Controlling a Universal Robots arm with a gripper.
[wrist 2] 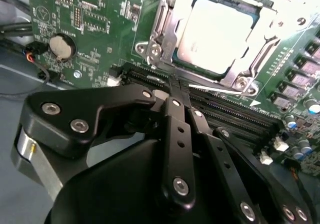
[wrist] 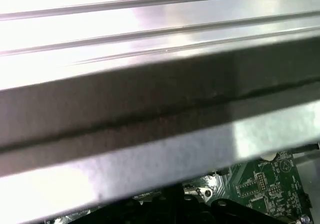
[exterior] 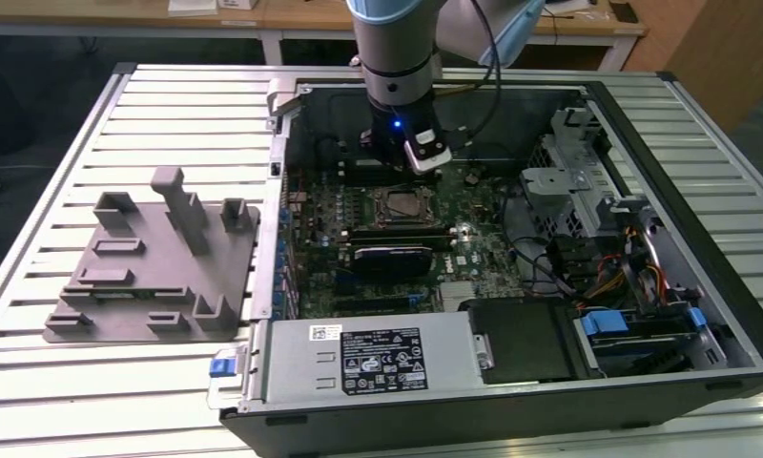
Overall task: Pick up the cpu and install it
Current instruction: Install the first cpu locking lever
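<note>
The cpu (wrist 2: 216, 37) is sitting in its socket (wrist 2: 165, 33), just ahead of the gripper (wrist 2: 176, 91), whose fingers are pressed together, holding nothing.

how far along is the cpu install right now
The cpu already looks seated in the motherboard's socket, inside the metal frame. The gripper hangs just beside the socket with its fingers together and nothing between them. Whether the socket's retention lever is latched can't be told, so locking it may remain.
</note>
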